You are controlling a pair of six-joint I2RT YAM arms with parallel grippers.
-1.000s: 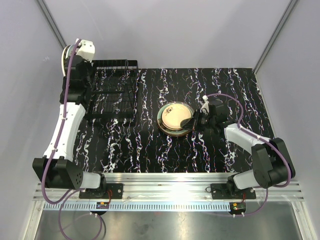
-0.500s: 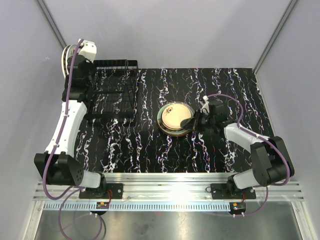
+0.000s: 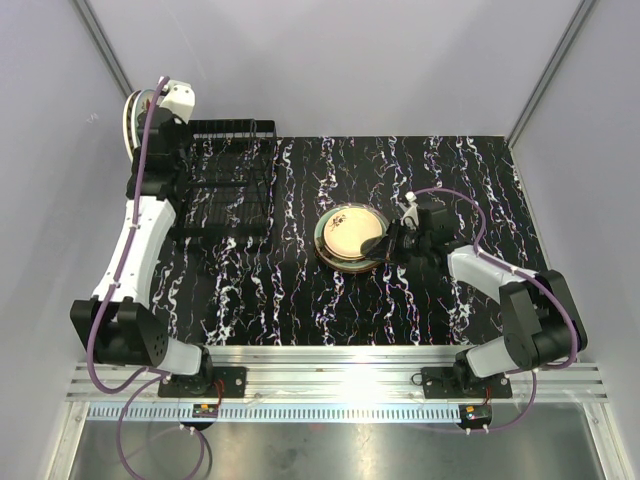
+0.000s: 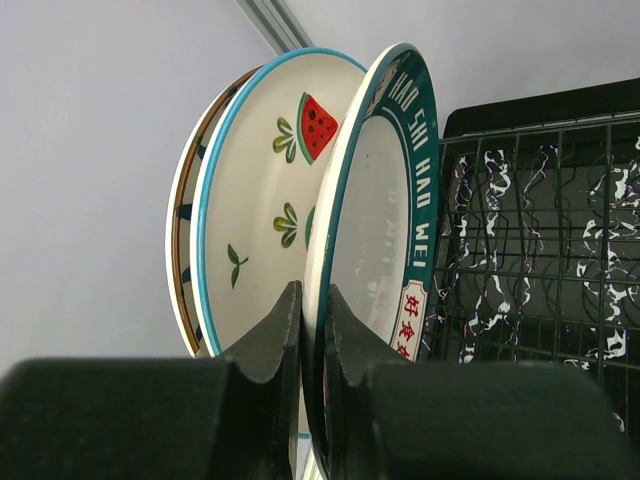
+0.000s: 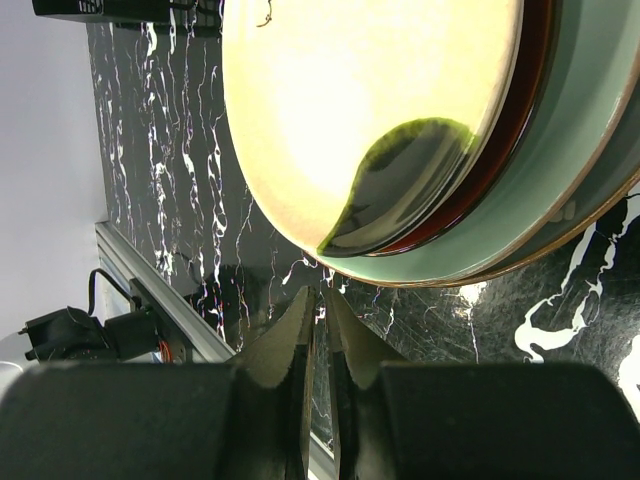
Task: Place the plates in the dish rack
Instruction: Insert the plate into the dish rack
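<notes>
My left gripper (image 4: 312,300) is shut on the rim of a teal-rimmed plate (image 4: 385,200) with lettering and holds it on edge, raised at the far left (image 3: 135,108), just left of the black wire dish rack (image 3: 225,185). The rack shows to the right in the left wrist view (image 4: 540,230). Behind the held plate stand a blue-rimmed watermelon plate (image 4: 260,200) and a brown-rimmed plate (image 4: 180,230). A stack of plates (image 3: 345,235) lies mid-table, a yellow one (image 5: 350,100) on top and a pale green one (image 5: 540,190) lower. My right gripper (image 5: 322,300) is shut and empty, low at the stack's right edge (image 3: 383,243).
The table is black marbled (image 3: 300,300) with grey walls on three sides. The left wall is close behind the held plate. An aluminium rail (image 3: 340,360) runs along the near edge.
My left arm has carried the teal-rimmed plate slightly down and back at the far left. The right gripper has stayed by the stack.
</notes>
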